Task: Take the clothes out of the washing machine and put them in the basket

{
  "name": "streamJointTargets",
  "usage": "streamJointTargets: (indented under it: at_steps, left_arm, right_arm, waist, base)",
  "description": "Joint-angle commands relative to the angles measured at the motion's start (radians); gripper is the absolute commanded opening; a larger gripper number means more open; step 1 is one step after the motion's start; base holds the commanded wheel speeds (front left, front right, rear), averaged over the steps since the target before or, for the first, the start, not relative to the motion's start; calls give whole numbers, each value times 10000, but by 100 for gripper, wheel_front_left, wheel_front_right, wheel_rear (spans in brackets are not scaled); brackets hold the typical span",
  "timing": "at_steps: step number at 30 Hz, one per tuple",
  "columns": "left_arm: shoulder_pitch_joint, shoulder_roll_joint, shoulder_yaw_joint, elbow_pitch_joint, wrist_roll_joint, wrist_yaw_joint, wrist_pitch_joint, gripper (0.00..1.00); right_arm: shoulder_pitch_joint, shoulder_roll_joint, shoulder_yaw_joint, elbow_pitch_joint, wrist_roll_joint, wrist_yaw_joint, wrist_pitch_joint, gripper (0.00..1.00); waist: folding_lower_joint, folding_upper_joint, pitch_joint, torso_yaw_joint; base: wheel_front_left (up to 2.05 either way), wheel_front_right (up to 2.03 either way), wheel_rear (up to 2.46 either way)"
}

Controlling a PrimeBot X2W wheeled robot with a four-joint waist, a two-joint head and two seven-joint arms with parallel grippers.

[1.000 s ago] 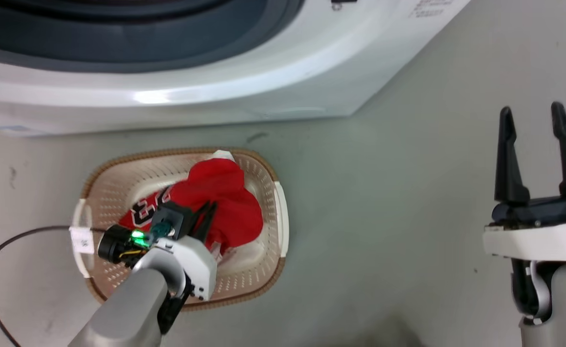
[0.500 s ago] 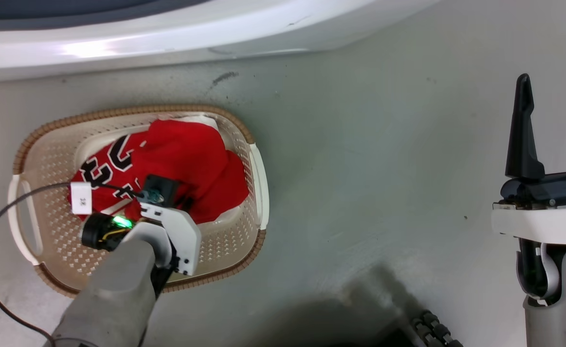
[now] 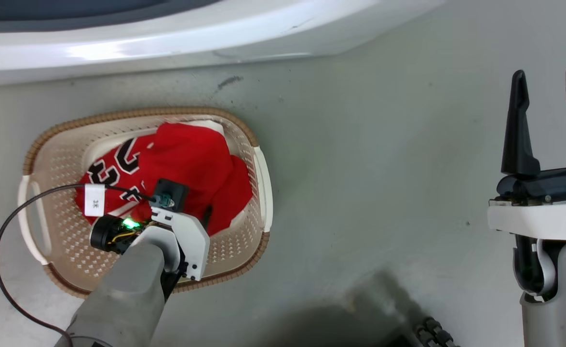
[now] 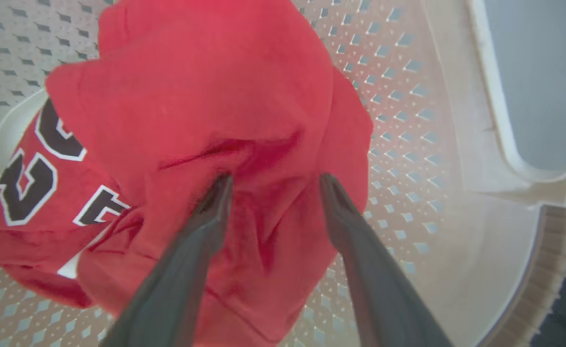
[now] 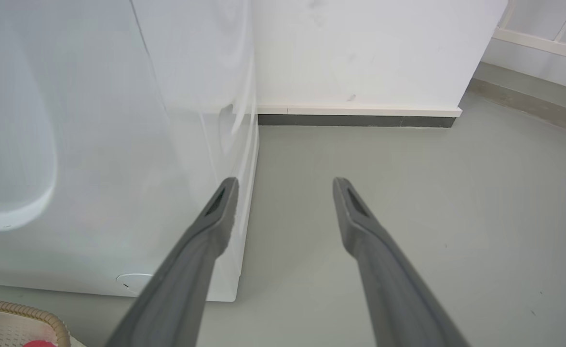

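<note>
A: Step?
B: Drop-off, I'd say. Washing machine (image 3: 167, 43) up top, basket (image 3: 262, 183) on the floor (image 3: 384, 168) before it, clothes (image 3: 191, 159) heaped inside. Left gripper (image 4: 274, 177) spread wide, tips at the red cloth, pinching nothing.
A: Next?
B: Probably lift straight out without snagging fabric. Right gripper (image 3: 545, 71) wide, empty, well apart.
A: Room?
B: Smooth grey floor, white wall (image 5: 360, 48), dark skirting (image 5: 355, 120).

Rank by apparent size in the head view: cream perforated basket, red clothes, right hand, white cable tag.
1. Cream perforated plastic basket.
2. Soft red clothes, lying inside it.
3. Right hand with two dark fingers; nearer the camera and cropped, so rank unsure.
4. Small white cable tag.
</note>
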Motion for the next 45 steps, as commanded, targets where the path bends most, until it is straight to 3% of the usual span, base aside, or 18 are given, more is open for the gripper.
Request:
streamJointTargets:
  at_steps: [1,7,12,19,26,37,45]
  left_arm:
    - [95,-7,-10,37,-3,-21,-146,100]
    - [596,-261,395,-322,-306,183,-685,100]
    - [1492,5,1251,-2032,-162,710,-707,100]
    - [3092,139,2818,-4437,725,1302,-694,100]
    - [4545,-128,4573,-6780,1954,1711,-695,100]
    - [6372,-859,6653,-9845,3583,1600,-696,100]
    - [7285,-1175,7311,-11139,4155,1524,-695,100]
  right_arm:
    - [57,9,5,56,-77,-7,-23,100]
    - [459,8,58,321,-200,-7,-23,100]
    - [954,8,95,541,-348,-7,-23,100]
    - [1593,8,75,791,-497,-7,-23,100]
    - [2118,8,51,905,-582,-7,-23,100]
    - [2732,8,29,1005,-631,-7,-23,100]
    - [3158,8,-10,1011,-650,-7,-23,100]
  waist:
    - [-1,0,-305,121]
    - [-1,0,-1423,373]
    - [-1,0,-2408,619]
    - [-1,0,-3639,908]
    - [-1,0,-4651,1228]
    - [-1,0,-5847,1535]
    - [-1,0,-6411,1618]
  base:
    - [0,0,0]
    - [0,0,0]
    - [0,0,0]
    - [0,0,0]
    - [0,0,0]
    - [0,0,0]
    - [0,0,0]
